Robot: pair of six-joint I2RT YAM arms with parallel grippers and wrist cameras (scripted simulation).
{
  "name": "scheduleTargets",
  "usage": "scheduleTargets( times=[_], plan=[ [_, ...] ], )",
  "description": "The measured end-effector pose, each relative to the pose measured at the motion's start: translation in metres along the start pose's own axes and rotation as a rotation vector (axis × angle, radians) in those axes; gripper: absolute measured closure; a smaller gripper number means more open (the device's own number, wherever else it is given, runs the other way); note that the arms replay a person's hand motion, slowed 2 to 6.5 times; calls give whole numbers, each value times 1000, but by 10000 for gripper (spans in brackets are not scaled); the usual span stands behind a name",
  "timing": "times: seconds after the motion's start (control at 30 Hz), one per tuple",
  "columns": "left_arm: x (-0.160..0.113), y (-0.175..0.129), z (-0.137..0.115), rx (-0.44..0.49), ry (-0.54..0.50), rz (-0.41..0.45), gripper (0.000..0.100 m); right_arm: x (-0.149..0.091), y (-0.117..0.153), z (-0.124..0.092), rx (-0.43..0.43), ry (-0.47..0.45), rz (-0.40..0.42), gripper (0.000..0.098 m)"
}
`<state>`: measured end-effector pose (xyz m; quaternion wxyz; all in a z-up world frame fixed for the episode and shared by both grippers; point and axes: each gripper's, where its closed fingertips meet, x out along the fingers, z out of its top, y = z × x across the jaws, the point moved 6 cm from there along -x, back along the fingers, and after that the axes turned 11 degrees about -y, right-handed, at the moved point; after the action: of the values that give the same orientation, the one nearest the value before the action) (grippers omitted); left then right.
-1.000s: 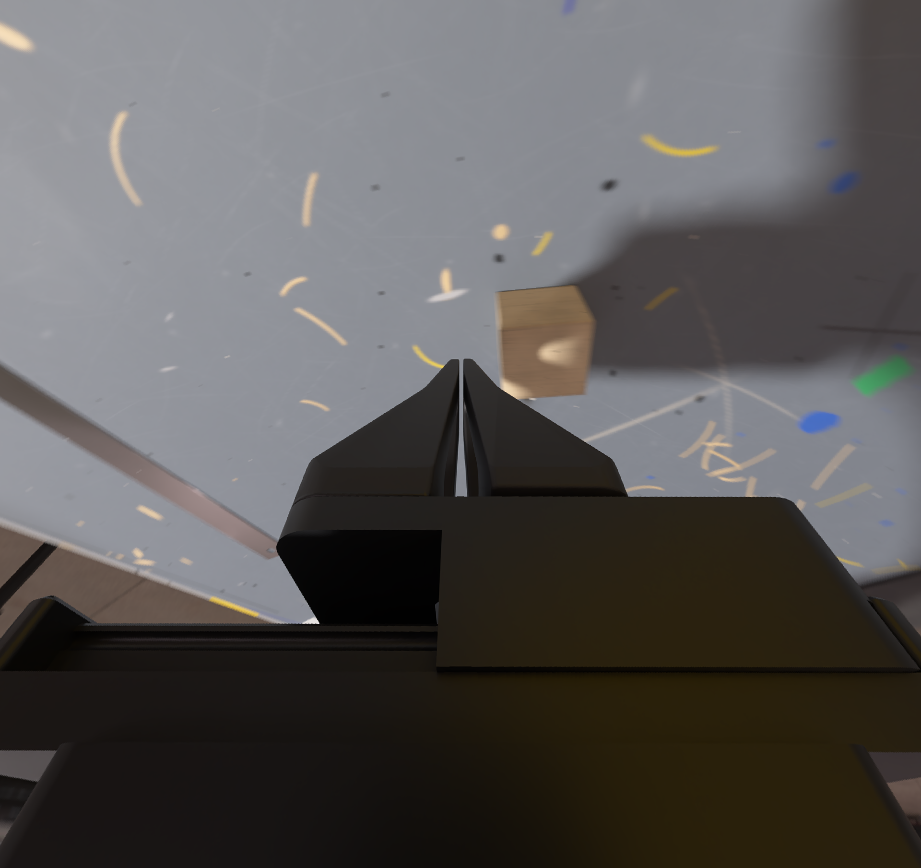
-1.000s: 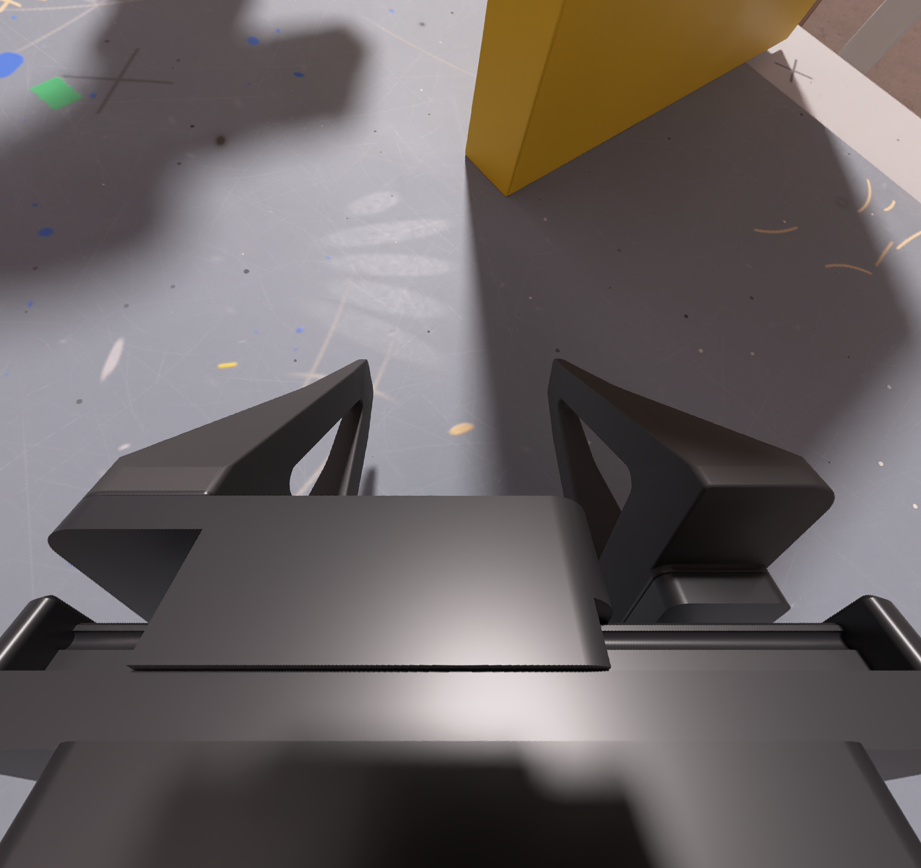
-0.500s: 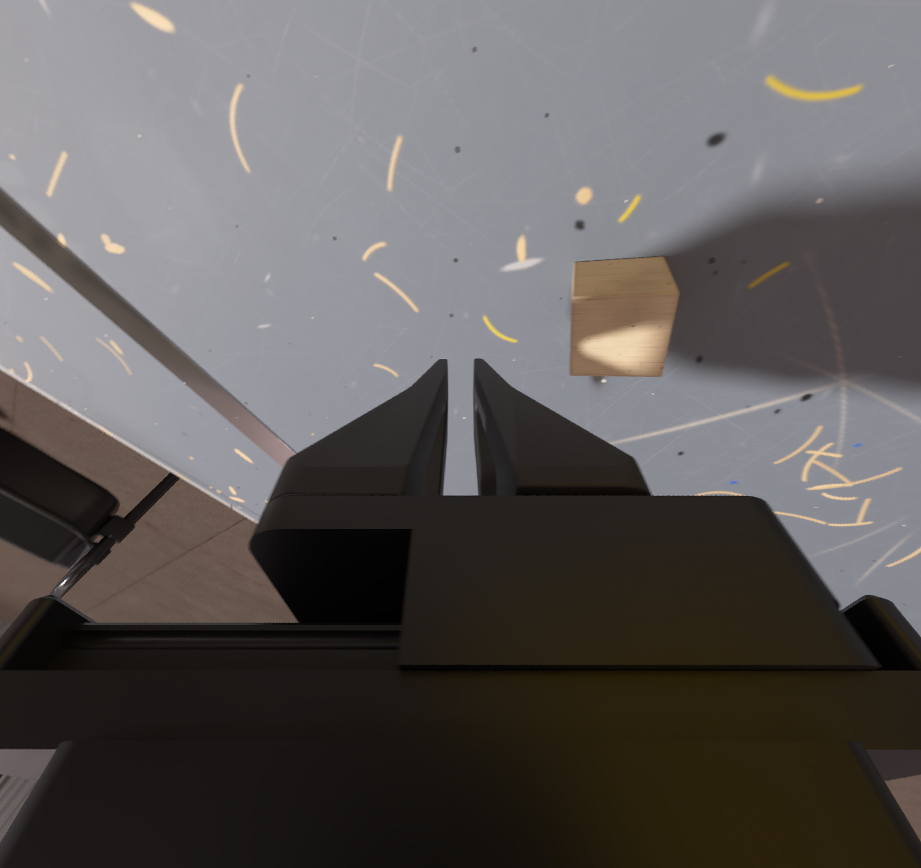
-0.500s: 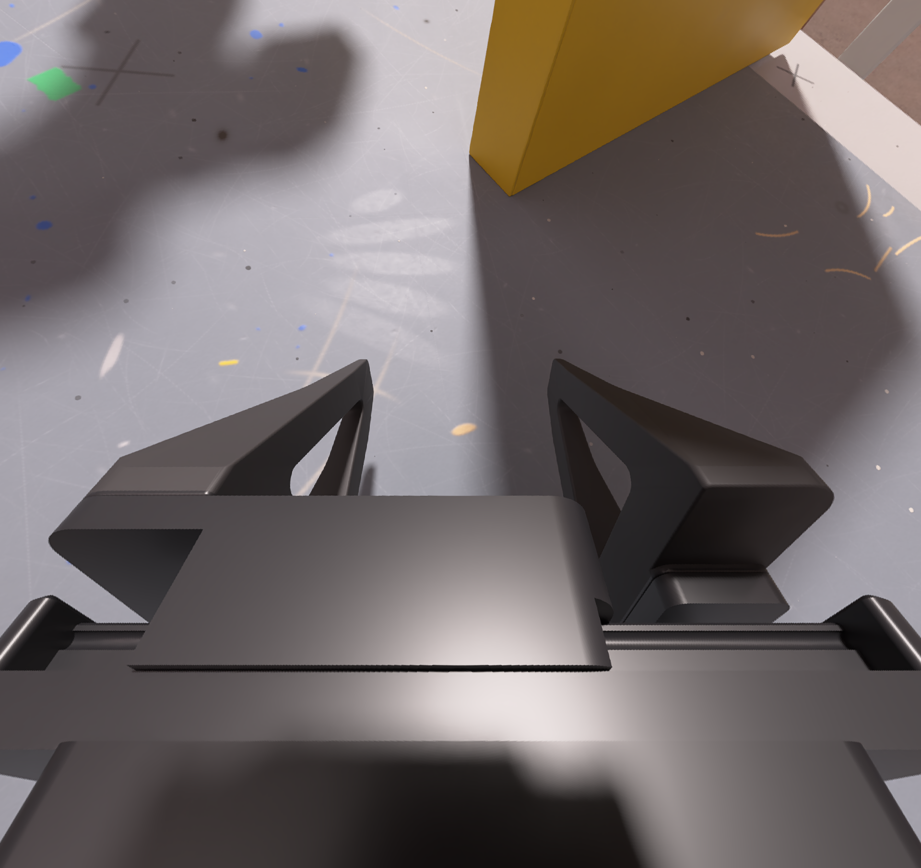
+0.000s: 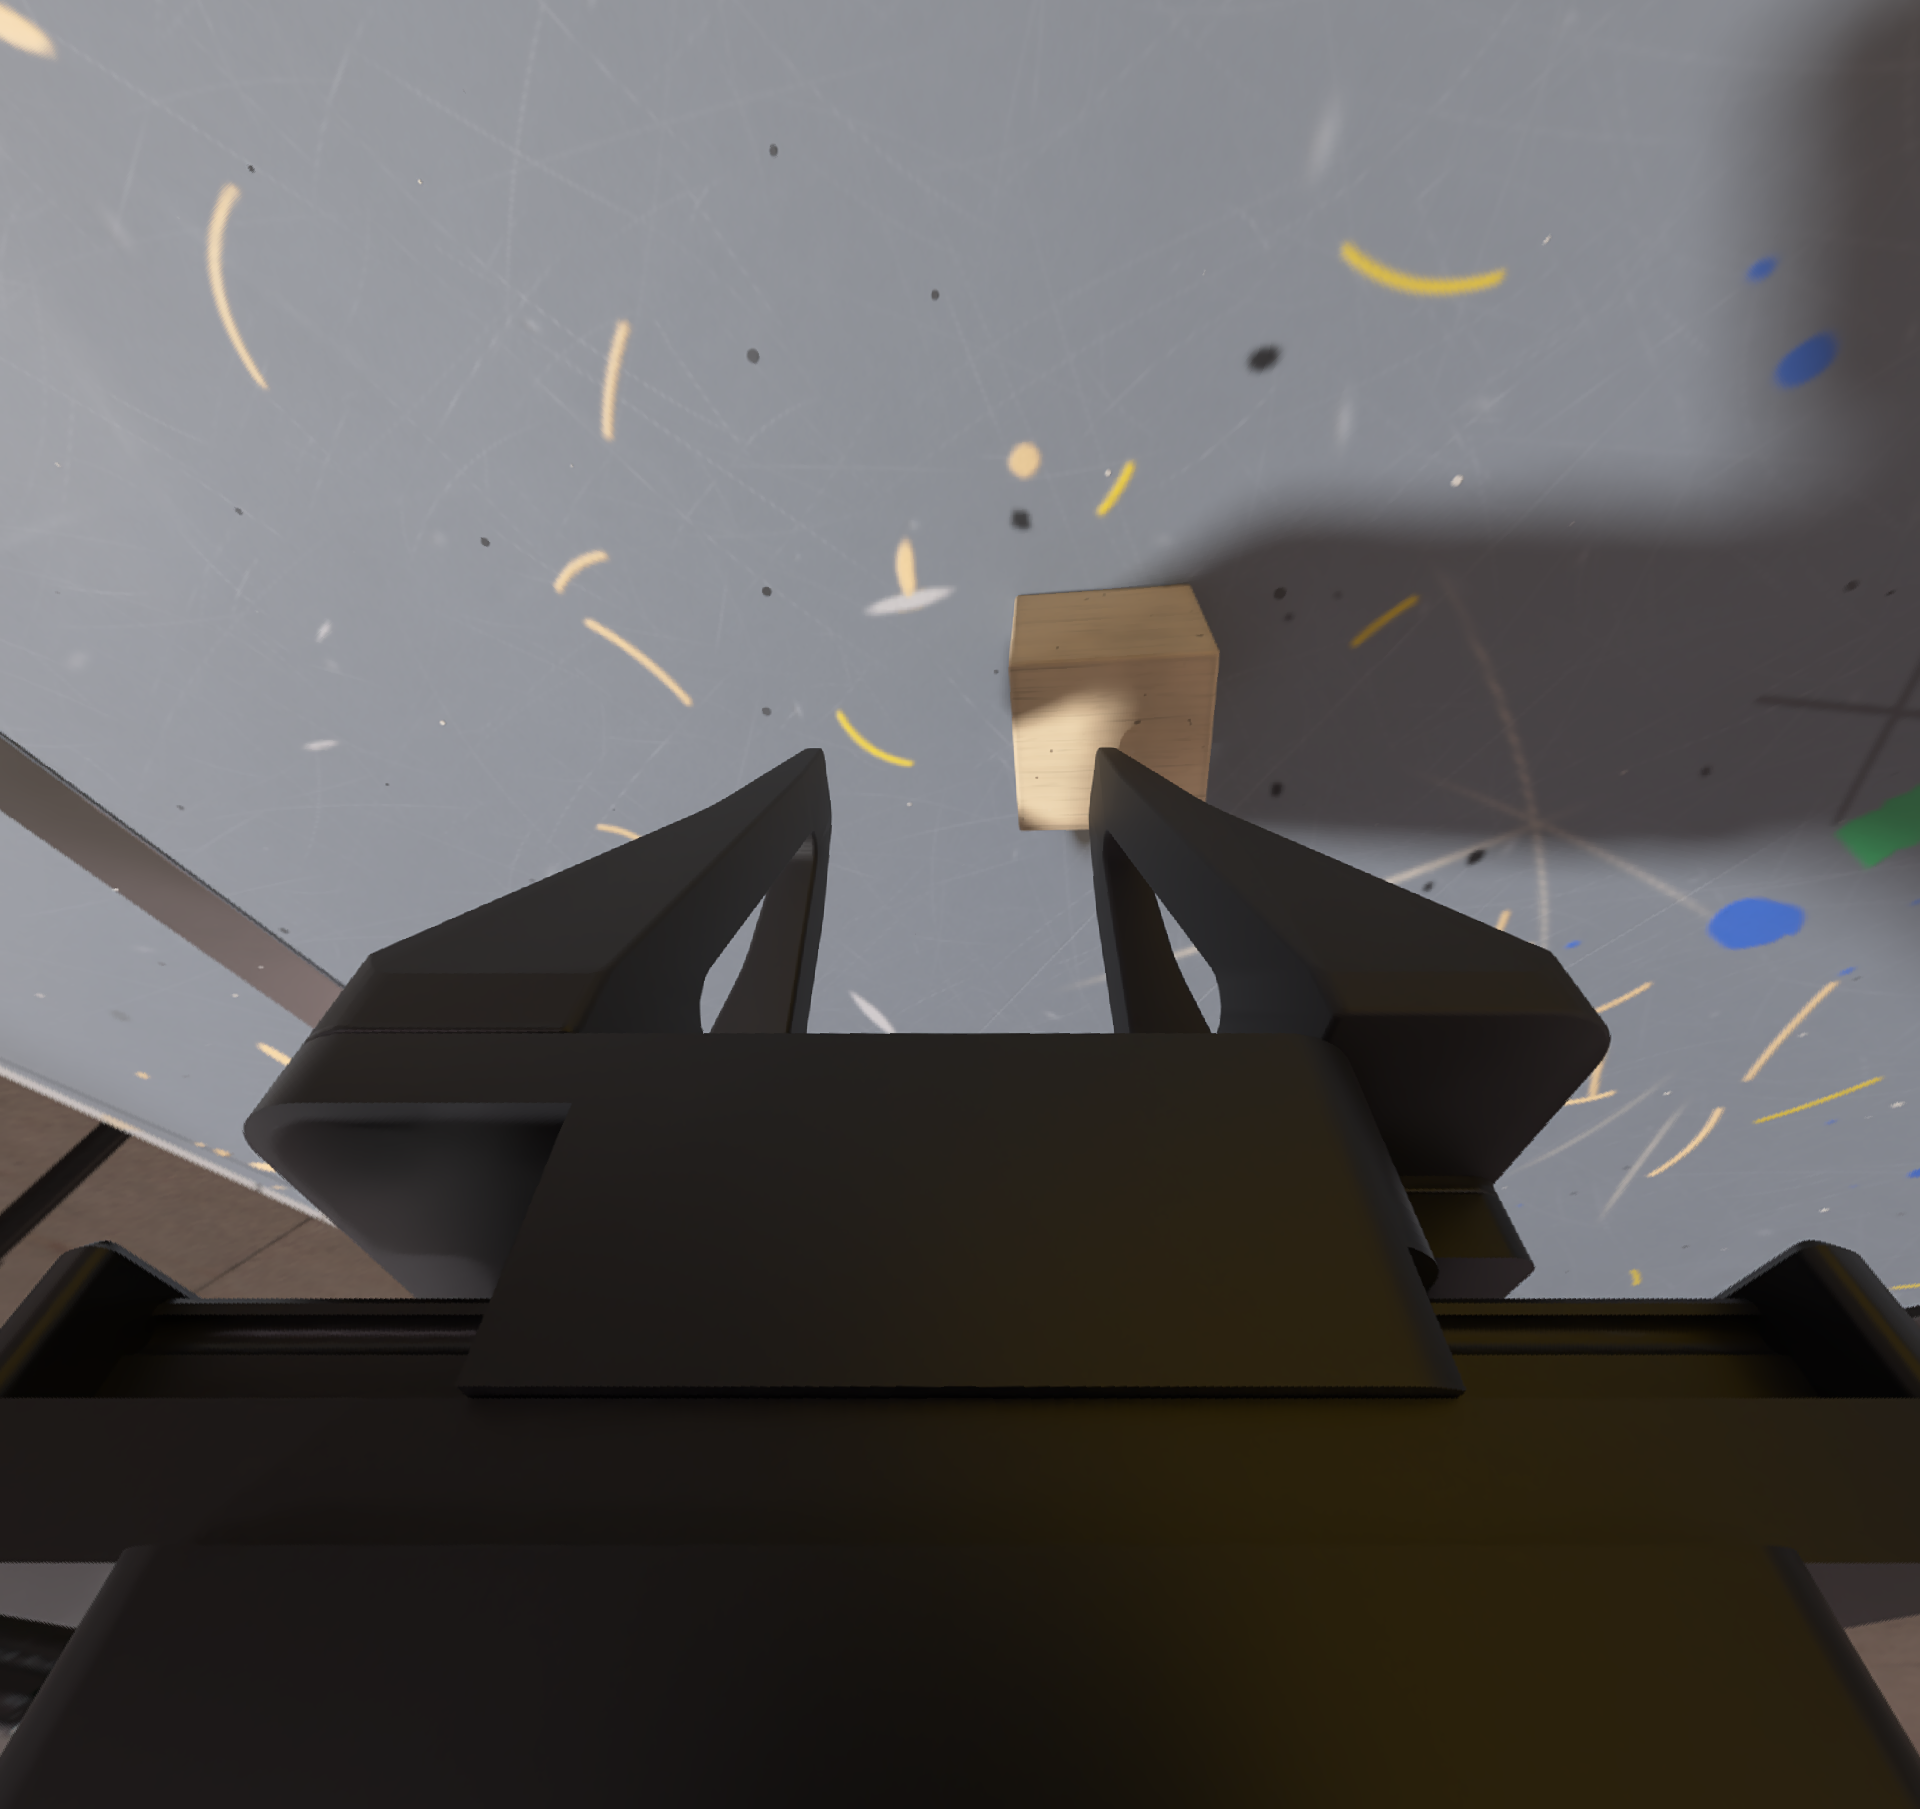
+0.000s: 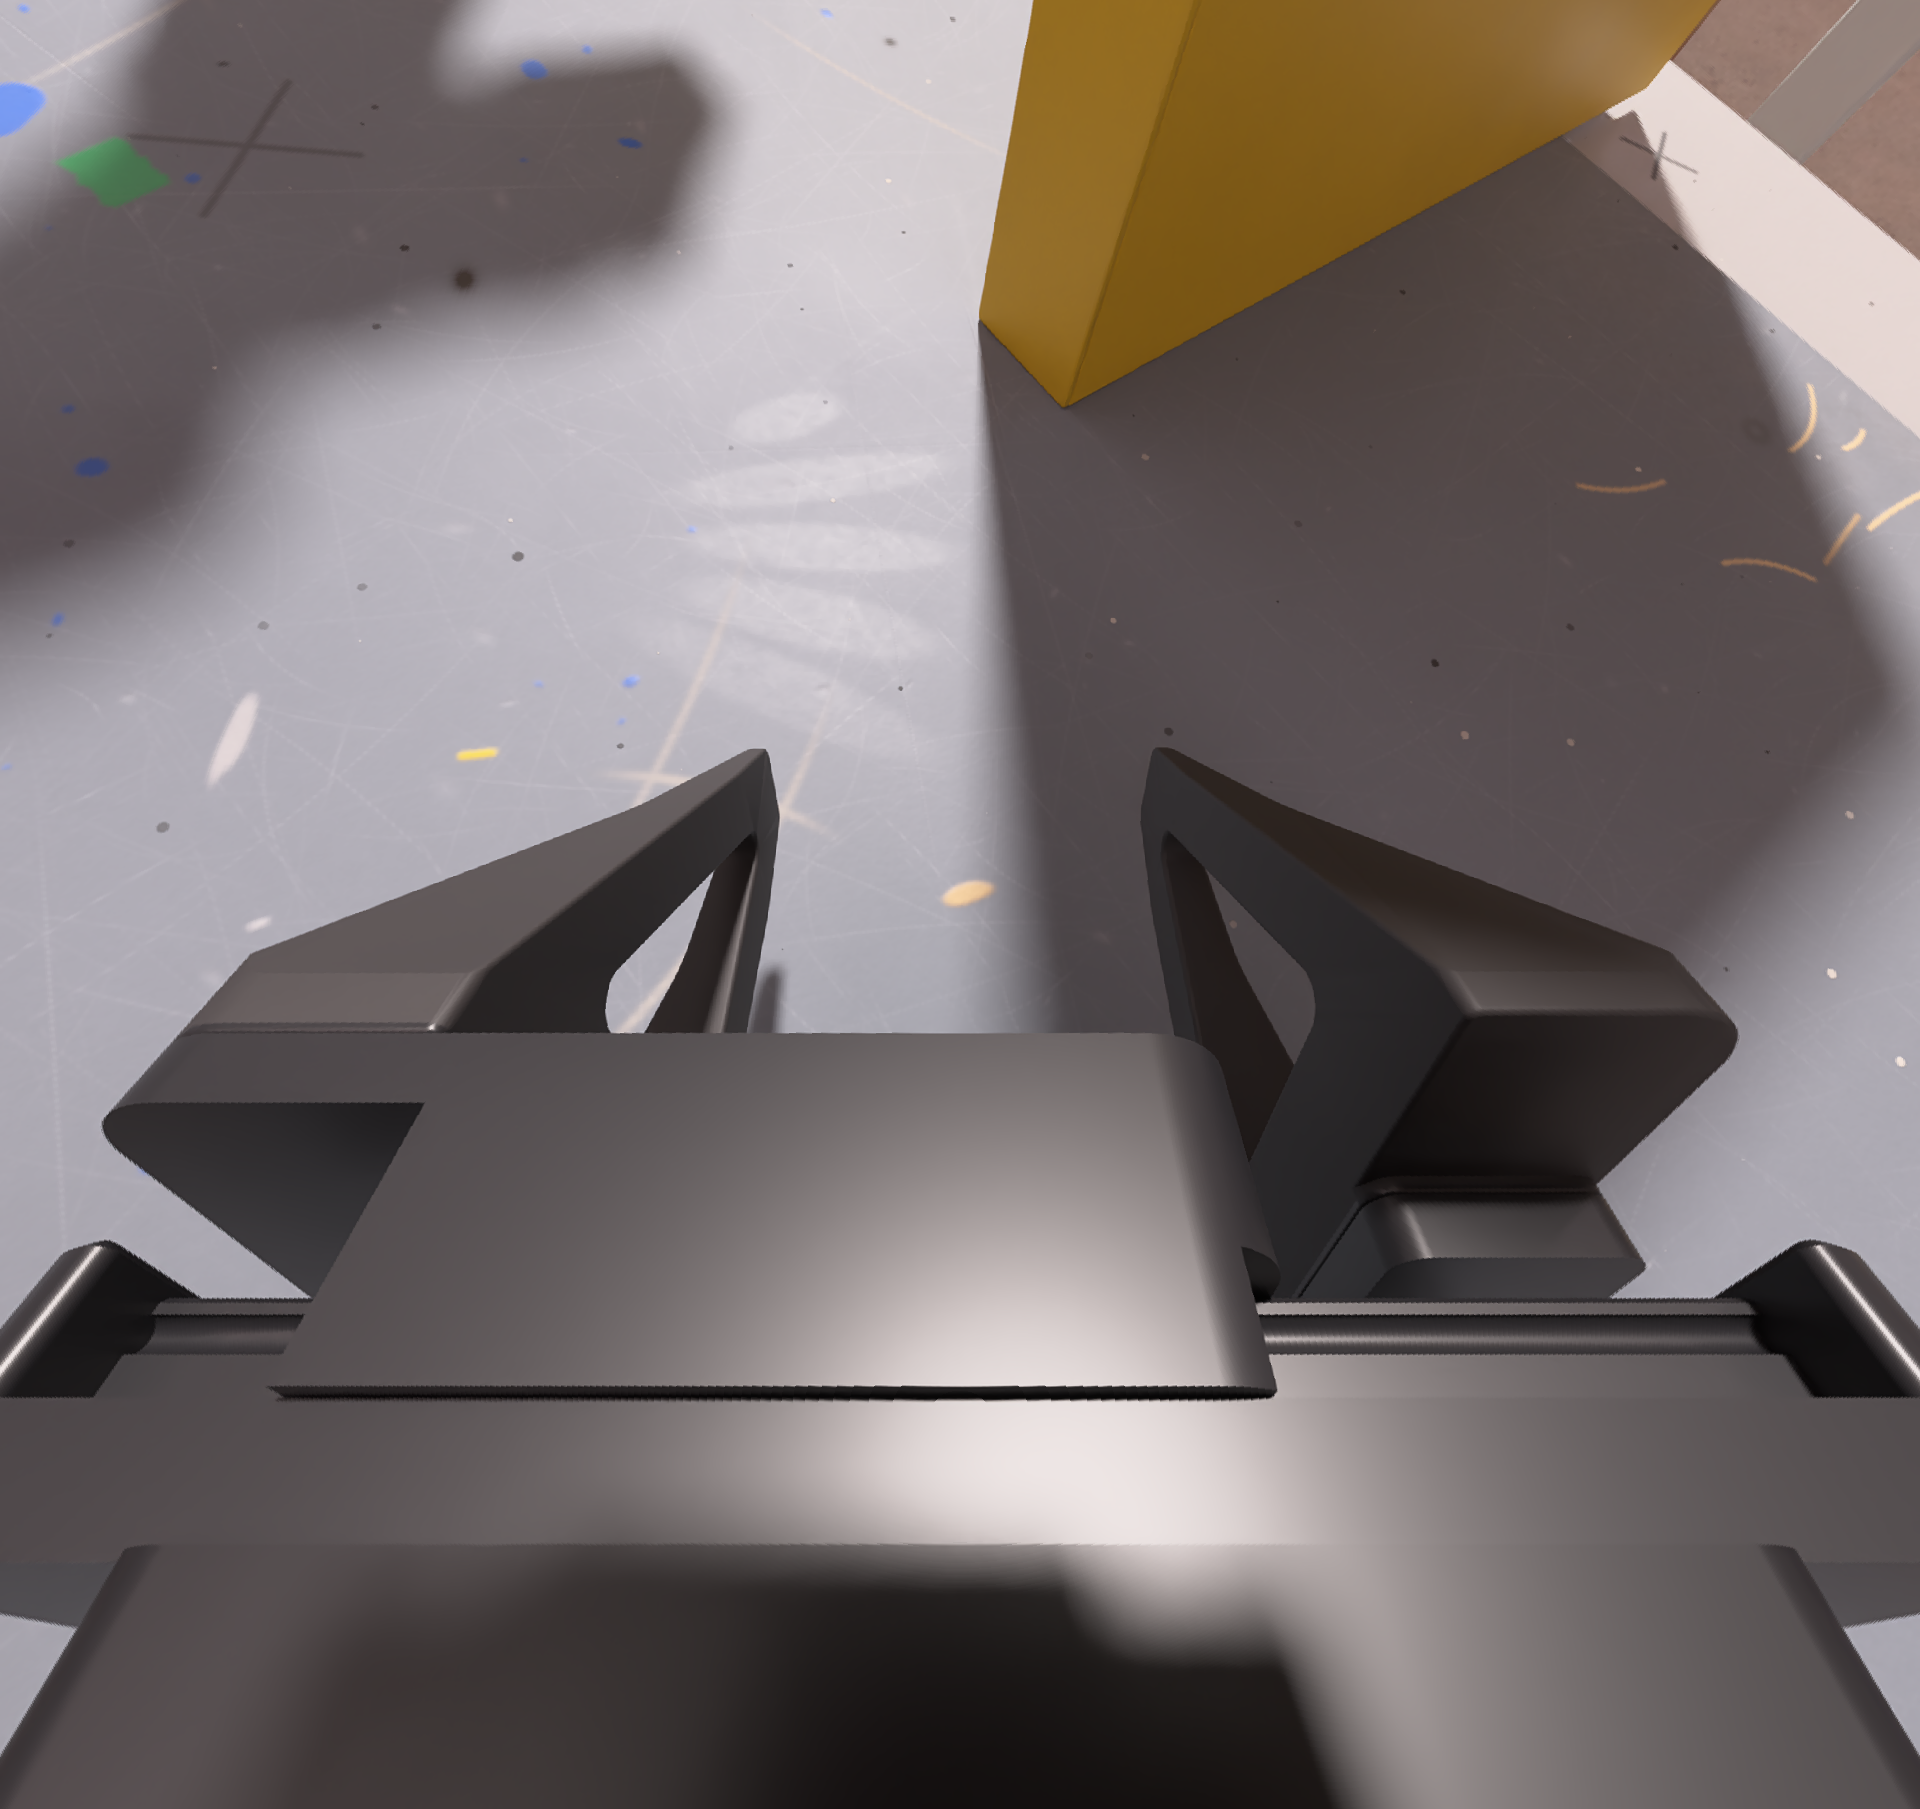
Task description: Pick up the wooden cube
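A small light wooden cube (image 5: 1107, 689) sits on the grey speckled table in the left wrist view, just beyond my fingers. My left gripper (image 5: 961, 772) is open and empty. The cube lies ahead and slightly right of the gap, and my right fingertip (image 5: 1117, 783) overlaps its lower edge in the view. My right gripper (image 6: 956, 772) is open and empty over bare table. The cube does not show in the right wrist view.
A tall yellow box (image 6: 1299, 97) stands ahead and right of my right gripper. The table's edge (image 6: 1766, 201) runs at the far right there. In the left wrist view a metal strip (image 5: 156, 886) and the table's edge lie at the lower left.
My left gripper went from shut to open. Its view swung left, then back, and the cube now sits closer to the fingertips. The right gripper has barely moved.
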<state>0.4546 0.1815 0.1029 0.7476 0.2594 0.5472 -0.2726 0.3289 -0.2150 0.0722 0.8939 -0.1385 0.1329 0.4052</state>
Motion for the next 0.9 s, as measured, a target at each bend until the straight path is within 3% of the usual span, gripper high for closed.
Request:
scheduleTargets(
  times=[0.33,0.67,0.83,0.9],
  plan=[
    [-1,-9,1,-102,-91,-45,529,0,0,0,0,0,0,384],
    [16,-21,-6,-107,-63,-29,508,0,3,0,-11,-3,6,386],
    [27,-23,-5,-103,-65,-11,676,0,4,1,-19,-4,6,387],
    [26,-22,-4,-101,-81,4,675,0,4,1,-22,-5,4,389]
  ],
)
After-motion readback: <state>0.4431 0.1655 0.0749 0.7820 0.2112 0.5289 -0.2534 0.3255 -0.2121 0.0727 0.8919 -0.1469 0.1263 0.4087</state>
